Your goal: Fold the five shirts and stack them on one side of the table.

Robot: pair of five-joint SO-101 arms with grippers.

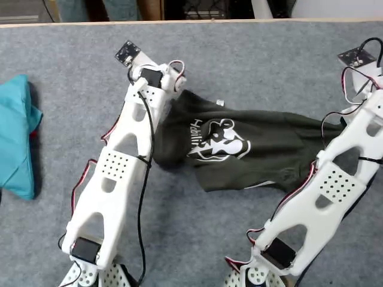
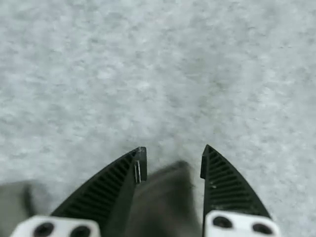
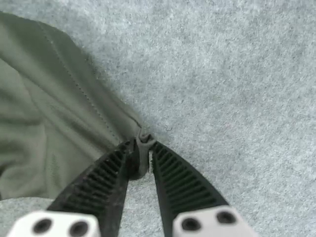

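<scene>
High view first: we're seeing the dark green shirt [image 1: 251, 149] lying print side up across the middle of the grey table [image 1: 251, 60], stretching between our two arms. Our left gripper [image 2: 173, 155] is moving over the edge of that shirt, jaws partway apart and not yet gripping the fabric. Our right gripper [image 3: 143, 145] is pinching the shirt's edge, jaws nearly together. A teal shirt [image 1: 18, 131] is sitting at the table's left edge, well apart.
</scene>
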